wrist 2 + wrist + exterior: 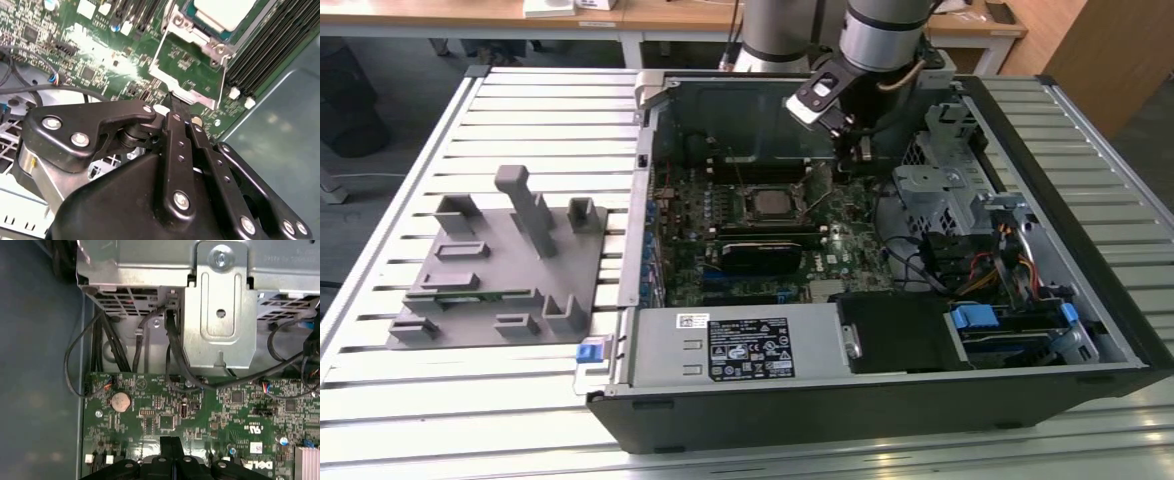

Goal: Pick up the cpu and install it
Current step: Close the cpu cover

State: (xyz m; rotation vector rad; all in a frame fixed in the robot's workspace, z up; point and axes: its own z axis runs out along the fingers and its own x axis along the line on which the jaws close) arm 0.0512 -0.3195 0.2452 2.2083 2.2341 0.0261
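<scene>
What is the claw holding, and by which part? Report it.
Nothing. The claw is shut, its fingers pressed together with nothing between them. The cpu lies in its motherboard socket, apart from the claw.

1 cpu [771,203], 1 PC case [881,412], 1 grey fixture [507,258]

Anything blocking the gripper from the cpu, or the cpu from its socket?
Nothing visible covers the silvery-white square cpu, which already lies in its socket. Only the silver metal socket frame lies between it and the black gripper.
</scene>
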